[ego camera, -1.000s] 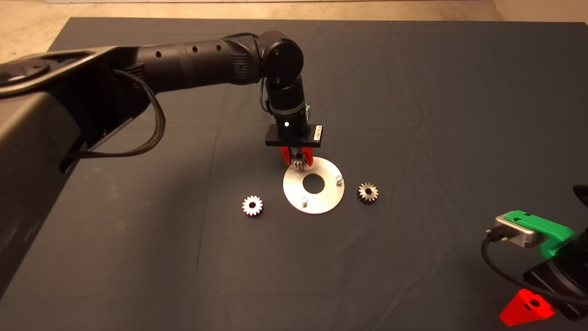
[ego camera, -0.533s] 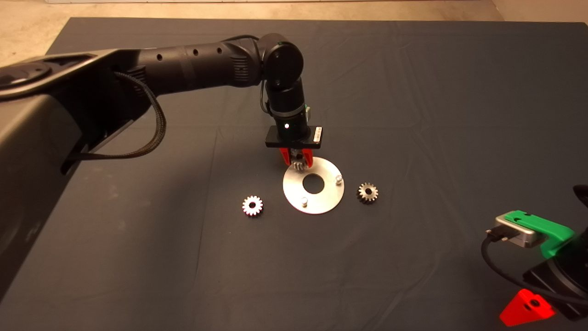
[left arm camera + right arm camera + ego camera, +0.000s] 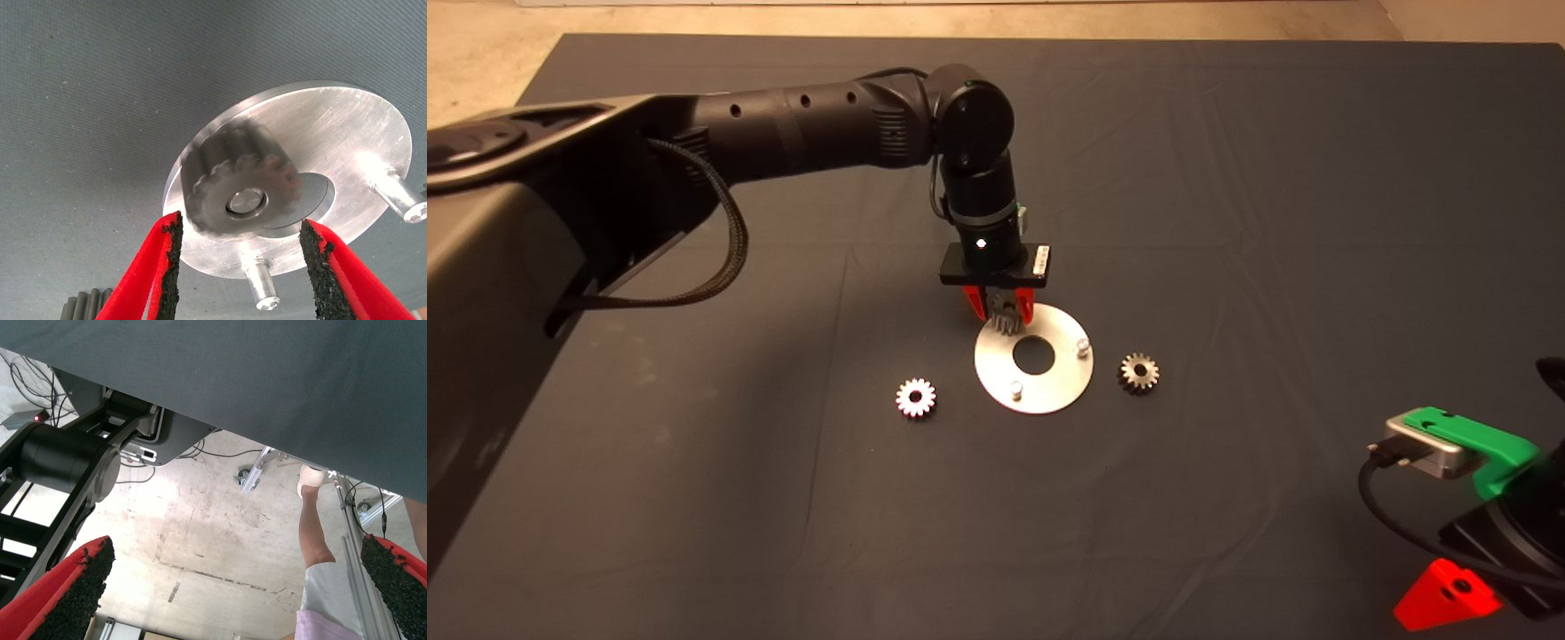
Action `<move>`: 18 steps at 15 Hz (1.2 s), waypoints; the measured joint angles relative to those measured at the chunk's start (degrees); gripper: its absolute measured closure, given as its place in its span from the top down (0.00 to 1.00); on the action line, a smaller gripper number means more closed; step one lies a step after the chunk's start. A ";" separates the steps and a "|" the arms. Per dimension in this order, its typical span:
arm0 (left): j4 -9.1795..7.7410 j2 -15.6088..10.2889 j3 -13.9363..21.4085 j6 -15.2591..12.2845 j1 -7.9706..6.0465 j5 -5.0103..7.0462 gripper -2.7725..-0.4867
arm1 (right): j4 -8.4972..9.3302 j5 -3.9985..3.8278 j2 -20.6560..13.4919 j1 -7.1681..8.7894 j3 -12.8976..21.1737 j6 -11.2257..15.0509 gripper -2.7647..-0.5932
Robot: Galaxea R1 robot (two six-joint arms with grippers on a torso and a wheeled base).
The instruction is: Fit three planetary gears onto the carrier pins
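Note:
The shiny round disc (image 3: 1049,396) lies mid-mat with two bare carrier pins (image 3: 1083,347) (image 3: 1016,388). My left gripper (image 3: 1003,311) hangs over the disc's far-left edge. In the left wrist view, one planetary gear (image 3: 237,183) sits blurred over the third pin (image 3: 245,200), which shows in its bore. My left gripper (image 3: 240,227) is open, with its pads (image 3: 172,267) apart from the gear. Two more gears lie flat on the mat, one left of the disc (image 3: 915,397) and one right of it (image 3: 1138,372). My right gripper (image 3: 1445,597) is parked at the lower right.
The dark mat (image 3: 1227,222) is bare around the disc and gears. My left arm (image 3: 800,133) reaches in from the left, above the mat. The right wrist view looks past the mat's edge at the floor, a robot base (image 3: 67,460) and a person's leg (image 3: 313,533).
The left gripper's fingers have spread slightly around the gear at the disc's far-left pin. The arm has barely moved. The two loose gears and the right arm are unchanged.

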 joint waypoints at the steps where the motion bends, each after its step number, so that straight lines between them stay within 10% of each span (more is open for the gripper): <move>1: 0.00 0.00 0.10 0.00 -0.01 0.01 0.32 | 0.00 0.00 0.00 0.00 0.00 0.00 0.99; 5: -0.02 -1.88 6.85 -0.04 -0.56 0.04 0.41 | 0.00 0.00 -0.02 0.00 0.00 0.00 0.99; 10: -0.13 -15.97 20.10 -2.39 -2.21 0.80 0.48 | 0.00 -0.02 -0.18 0.00 -0.02 0.00 0.99; 14: -0.44 -21.65 30.25 -5.92 -2.24 0.33 0.55 | 0.00 0.04 -0.21 0.00 -0.02 0.00 0.99; 18: 0.13 -24.53 29.60 -10.19 -2.55 1.41 0.64 | 0.00 0.12 -0.13 0.00 0.00 0.00 0.99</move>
